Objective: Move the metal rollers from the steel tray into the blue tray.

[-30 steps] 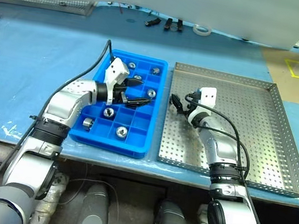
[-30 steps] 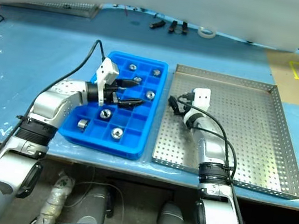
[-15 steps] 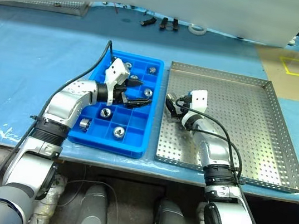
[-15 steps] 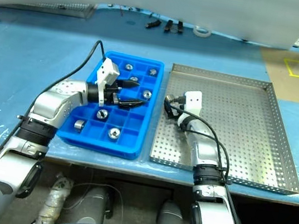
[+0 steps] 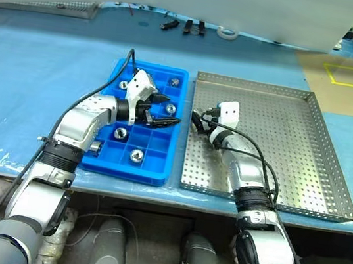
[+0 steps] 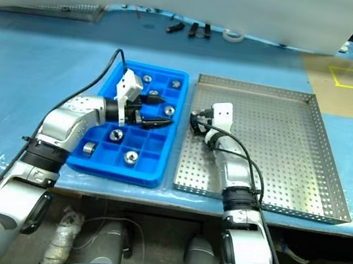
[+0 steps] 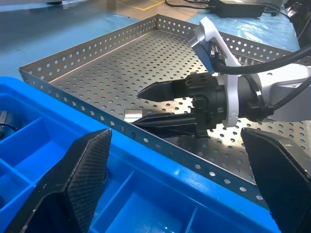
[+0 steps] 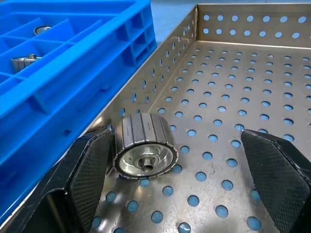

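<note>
A: What changed?
B: The right gripper (image 8: 170, 160) slid toward the steel tray's (image 5: 305, 158) left rim, fingers spread around 1 roller (image 8: 144, 153), not clenched.

A: And the left gripper (image 5: 160, 109)?
B: Released, empty, over the blue tray (image 5: 157, 169). A pickup looks next.

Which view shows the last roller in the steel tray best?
The right wrist view: the roller lies on its side on the steel tray, between the open right jaws, close to one finger. The left wrist view shows it small beside the rim; in the head views it is too small to make out.
</note>
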Action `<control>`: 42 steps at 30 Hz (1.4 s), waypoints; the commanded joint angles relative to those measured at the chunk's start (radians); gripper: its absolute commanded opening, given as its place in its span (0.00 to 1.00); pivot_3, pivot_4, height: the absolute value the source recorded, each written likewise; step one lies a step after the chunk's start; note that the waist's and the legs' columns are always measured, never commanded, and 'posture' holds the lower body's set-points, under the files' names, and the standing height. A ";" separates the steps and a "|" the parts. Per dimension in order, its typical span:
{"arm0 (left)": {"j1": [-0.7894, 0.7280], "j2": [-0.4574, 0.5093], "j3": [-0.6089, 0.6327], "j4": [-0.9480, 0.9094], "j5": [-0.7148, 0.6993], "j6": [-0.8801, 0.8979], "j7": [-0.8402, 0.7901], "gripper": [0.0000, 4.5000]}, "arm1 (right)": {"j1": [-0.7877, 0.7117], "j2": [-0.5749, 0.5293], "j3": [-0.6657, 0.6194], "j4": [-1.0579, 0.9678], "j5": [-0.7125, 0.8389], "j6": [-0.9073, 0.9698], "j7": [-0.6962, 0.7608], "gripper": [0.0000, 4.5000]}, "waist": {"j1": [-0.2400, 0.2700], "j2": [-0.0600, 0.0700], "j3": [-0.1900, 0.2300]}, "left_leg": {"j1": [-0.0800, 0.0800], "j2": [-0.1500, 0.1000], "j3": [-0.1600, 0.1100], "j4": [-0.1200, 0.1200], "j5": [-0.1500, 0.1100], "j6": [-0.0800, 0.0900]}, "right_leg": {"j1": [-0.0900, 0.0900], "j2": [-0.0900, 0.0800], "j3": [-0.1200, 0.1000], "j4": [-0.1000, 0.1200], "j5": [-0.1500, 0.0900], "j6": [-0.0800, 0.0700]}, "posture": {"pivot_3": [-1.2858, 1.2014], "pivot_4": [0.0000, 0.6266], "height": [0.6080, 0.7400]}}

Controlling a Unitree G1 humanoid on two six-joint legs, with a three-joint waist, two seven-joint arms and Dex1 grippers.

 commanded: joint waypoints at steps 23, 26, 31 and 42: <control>-0.026 0.011 0.001 -0.016 -0.003 -0.006 -0.016 1.00 | -0.053 0.065 0.064 -0.002 -0.027 -0.022 0.053 0.28 | -0.008 0.000 0.000 | 0.003 0.011 0.000 -0.001 0.003 -0.004 | -0.001 0.010 0.000 0.001 0.002 -0.007 | 0.48 0.24 1.00; -0.026 0.010 0.000 -0.020 -0.005 -0.004 -0.016 1.00 | -0.041 0.045 0.051 -0.046 -0.020 -0.010 0.053 0.28 | -0.006 0.000 0.000 | 0.003 0.011 0.000 -0.001 0.003 -0.004 | -0.001 0.010 0.000 0.001 0.002 -0.007 | 0.48 0.24 1.00; -0.023 0.013 -0.002 -0.035 -0.023 0.014 -0.042 1.00 | -0.006 -0.026 0.020 -0.165 -0.012 0.043 0.060 0.28 | 0.010 0.000 0.000 | 0.002 0.011 0.000 -0.001 0.003 -0.005 | -0.001 0.010 0.000 0.001 0.002 -0.007 | 0.47 0.24 1.00; 0.022 0.052 -0.002 -0.131 -0.069 0.062 -0.127 1.00 | 0.163 -0.244 -0.051 -0.639 0.119 0.266 0.178 0.28 | 0.040 0.000 0.001 | 0.002 0.009 0.000 -0.001 0.003 -0.005 | 0.000 0.009 0.001 -0.001 0.002 -0.007 | 0.47 0.24 1.00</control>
